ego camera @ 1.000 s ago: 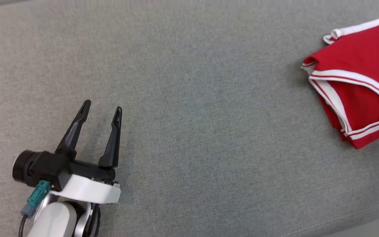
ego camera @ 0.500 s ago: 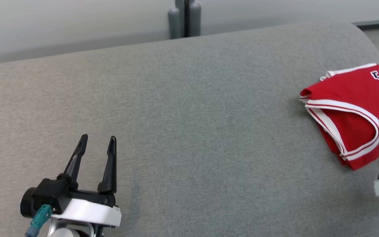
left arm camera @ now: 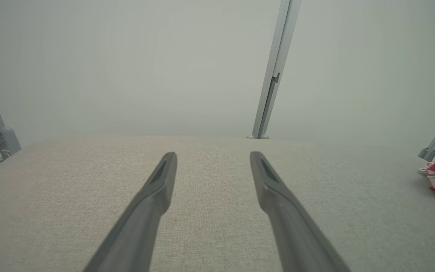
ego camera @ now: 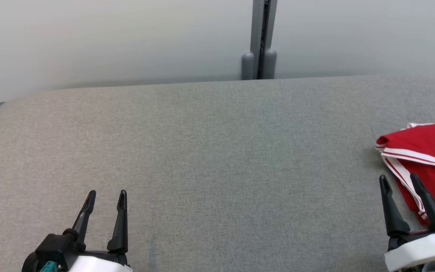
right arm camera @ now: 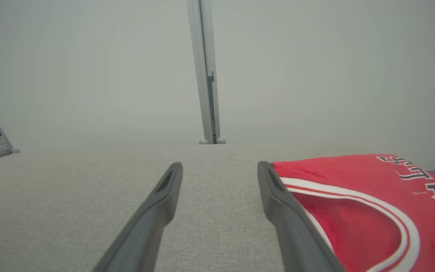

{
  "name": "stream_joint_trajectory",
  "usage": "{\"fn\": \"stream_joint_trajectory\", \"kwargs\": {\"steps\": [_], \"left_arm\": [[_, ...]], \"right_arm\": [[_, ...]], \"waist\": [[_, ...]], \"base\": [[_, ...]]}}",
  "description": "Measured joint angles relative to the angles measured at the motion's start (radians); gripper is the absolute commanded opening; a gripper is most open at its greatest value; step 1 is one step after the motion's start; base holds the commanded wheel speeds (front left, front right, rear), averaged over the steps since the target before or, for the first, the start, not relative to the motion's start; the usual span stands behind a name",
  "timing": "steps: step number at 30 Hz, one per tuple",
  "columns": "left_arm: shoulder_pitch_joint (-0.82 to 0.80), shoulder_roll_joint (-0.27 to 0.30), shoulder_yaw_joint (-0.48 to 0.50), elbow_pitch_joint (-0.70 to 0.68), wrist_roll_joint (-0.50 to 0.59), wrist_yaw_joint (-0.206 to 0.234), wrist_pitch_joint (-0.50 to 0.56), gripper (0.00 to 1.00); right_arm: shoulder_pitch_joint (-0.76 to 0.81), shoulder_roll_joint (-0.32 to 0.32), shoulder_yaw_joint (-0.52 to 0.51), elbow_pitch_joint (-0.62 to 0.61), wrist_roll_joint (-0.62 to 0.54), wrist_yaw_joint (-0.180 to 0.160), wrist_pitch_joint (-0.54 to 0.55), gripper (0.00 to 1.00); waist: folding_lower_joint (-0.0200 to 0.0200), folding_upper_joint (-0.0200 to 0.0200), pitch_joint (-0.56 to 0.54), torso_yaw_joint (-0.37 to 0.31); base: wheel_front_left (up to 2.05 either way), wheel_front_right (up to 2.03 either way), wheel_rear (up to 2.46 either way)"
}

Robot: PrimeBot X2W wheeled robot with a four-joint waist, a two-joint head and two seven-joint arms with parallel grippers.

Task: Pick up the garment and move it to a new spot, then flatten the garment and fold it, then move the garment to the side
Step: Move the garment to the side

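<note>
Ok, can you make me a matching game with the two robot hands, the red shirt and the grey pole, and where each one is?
Things:
1. left gripper
2. right gripper
3. red shirt
4. grey pole

Places:
A. standing against the wall, behind the grey cushion
B. lying folded on the cushion's right side
C. open, close beside the shirt
D. open, over bare cushion, far from the shirt

Pairs: 1-D, 2-C, 3-B, 4-A
</note>
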Motion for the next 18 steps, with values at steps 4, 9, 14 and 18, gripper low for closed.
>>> {"fn": "stream_joint_trajectory", "kwargs": {"steps": [4,9,14,18], "left_arm": [[0.026,0.004,0.001,0.001,-0.008,0.0,0.005,1.0],[0.043,0.007,0.001,0.001,-0.02,0.0,0.006,1.0],[0.048,0.012,0.003,0.003,-0.028,0.0,0.005,1.0],[0.064,0.013,0.002,0.003,-0.029,0.0,0.004,1.0]], "right_arm": [[0.037,0.014,-0.003,-0.036,-0.013,0.0,0.022,1.0],[0.069,0.023,-0.011,-0.064,-0.018,0.0,0.041,1.0],[0.096,0.028,-0.019,-0.091,-0.021,0.0,0.054,1.0],[0.115,0.034,-0.025,-0.112,-0.026,0.0,0.062,1.0]], "waist": [[0.0,0.0,-0.031,0.024],[0.0,0.0,-0.051,0.041],[0.0,0.0,-0.061,0.042],[0.0,0.0,-0.07,0.039]], "base": [[0.0,0.0,0.0],[0.0,0.0,0.0],[0.0,0.0,0.0],[0.0,0.0,0.0]]}}
